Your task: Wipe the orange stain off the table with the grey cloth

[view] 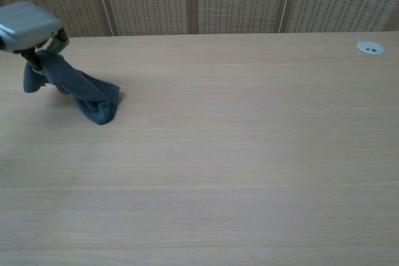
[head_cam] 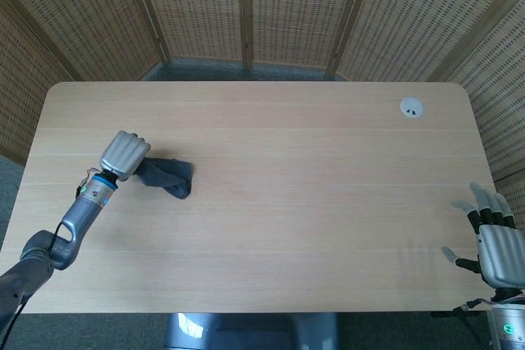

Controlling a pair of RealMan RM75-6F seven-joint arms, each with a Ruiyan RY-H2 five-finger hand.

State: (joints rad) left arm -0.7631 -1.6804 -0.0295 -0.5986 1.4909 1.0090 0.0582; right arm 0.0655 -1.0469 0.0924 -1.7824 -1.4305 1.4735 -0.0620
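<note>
My left hand (head_cam: pixel 125 154) pinches one end of the grey cloth (head_cam: pixel 166 176) at the left of the head view, its free end trailing on the table (head_cam: pixel 312 170). It looks light, limp and easy to bunch, so this gathered end seems the right hold. My right hand (head_cam: pixel 492 245) hangs spread at lower right. No orange stain shows; a white grommet (head_cam: pixel 412 107) sits upper right, well apart.

Silver-grey robot hand (head_cam: pixel 125 154) — blue wrist ring — grey arm (head_cam: pixel 57 239).

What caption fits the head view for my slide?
Left robot hand holds the grey cloth on the table; no orange stain visible.
</note>
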